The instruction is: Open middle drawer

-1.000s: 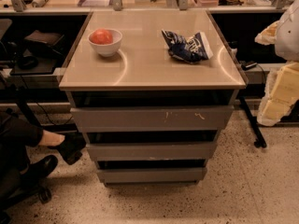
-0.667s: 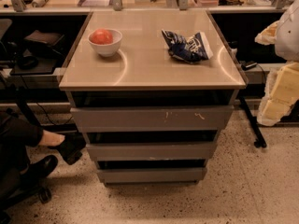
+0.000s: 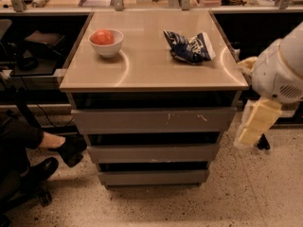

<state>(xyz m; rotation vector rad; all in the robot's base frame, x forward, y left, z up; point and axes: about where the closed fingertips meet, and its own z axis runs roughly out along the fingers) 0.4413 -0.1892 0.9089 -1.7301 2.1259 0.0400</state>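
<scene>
The grey cabinet has three drawer fronts stacked under its tan top. The middle drawer is a plain grey front. It sits in line with the scratched top front above it and the narrow bottom front below it. Dark gaps show above each front. My gripper hangs pale and yellowish from the white arm at the right. It is just off the cabinet's right side, level with the top front, and touches no drawer.
A white bowl with a red fruit and a crumpled blue chip bag lie on the cabinet top. A person's black shoes and legs are on the floor at the left. Dark desks flank the cabinet on both sides.
My arm and gripper have moved left and down, closer to the cabinet's right side. The drawers, bowl and bag have not moved.
</scene>
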